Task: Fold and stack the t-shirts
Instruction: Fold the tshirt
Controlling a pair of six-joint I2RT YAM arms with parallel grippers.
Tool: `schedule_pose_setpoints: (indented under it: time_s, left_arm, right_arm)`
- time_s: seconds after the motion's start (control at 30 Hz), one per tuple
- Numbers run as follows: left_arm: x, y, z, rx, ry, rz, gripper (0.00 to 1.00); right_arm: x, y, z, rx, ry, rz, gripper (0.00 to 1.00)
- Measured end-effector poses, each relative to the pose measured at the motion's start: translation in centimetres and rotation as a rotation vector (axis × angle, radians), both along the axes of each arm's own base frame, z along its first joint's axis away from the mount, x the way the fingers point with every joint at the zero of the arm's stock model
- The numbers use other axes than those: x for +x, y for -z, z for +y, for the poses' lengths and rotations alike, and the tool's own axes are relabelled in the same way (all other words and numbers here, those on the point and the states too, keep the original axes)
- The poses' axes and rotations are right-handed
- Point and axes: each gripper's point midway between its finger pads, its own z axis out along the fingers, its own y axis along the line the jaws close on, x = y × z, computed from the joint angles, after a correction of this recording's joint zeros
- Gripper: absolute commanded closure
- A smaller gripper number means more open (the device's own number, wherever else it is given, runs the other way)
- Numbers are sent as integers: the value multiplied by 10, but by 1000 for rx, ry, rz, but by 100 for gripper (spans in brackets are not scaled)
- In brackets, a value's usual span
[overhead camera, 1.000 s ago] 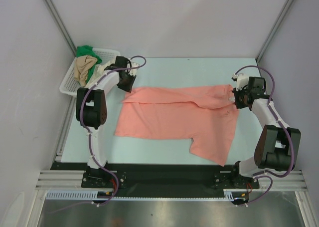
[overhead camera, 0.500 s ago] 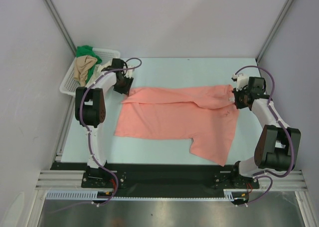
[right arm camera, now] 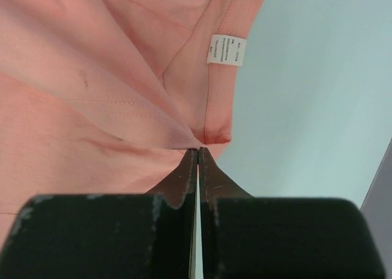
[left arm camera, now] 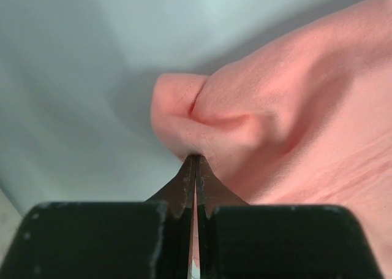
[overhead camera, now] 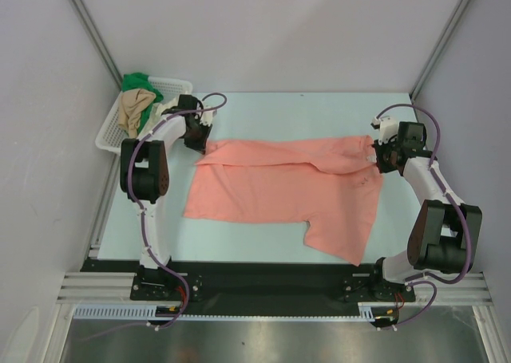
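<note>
A salmon-pink t-shirt (overhead camera: 279, 187) lies spread across the pale table, partly folded along its far edge. My left gripper (overhead camera: 200, 144) is shut on the shirt's far left corner; in the left wrist view the cloth (left arm camera: 245, 119) bunches up at the closed fingertips (left arm camera: 196, 159). My right gripper (overhead camera: 383, 159) is shut on the far right corner, where the pinched hem (right arm camera: 211, 135) and a white label (right arm camera: 225, 49) show in the right wrist view. Green (overhead camera: 137, 82) and tan (overhead camera: 134, 106) t-shirts sit in the basket.
A white lattice basket (overhead camera: 182, 84) stands at the table's far left corner, just behind the left arm. Grey walls close in on both sides. A black rail (overhead camera: 263, 279) runs along the near edge by the arm bases.
The left gripper has moved slightly down onto the shirt's corner and closed on the cloth. The right arm has stayed still.
</note>
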Motion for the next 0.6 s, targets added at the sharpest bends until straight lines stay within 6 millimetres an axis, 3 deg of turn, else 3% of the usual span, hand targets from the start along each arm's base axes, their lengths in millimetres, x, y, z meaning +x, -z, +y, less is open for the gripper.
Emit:
schedule_pose_setpoints:
  time_s: [0.27,0.6]
  left_arm:
    - [1,2,5,23,-11,-6,100]
    - [16,1,37,194,-69,-78,100]
  right_arm:
    - [0,0,0,0,0,-1,100]
    - [1,0,0,-2,0,-4,100]
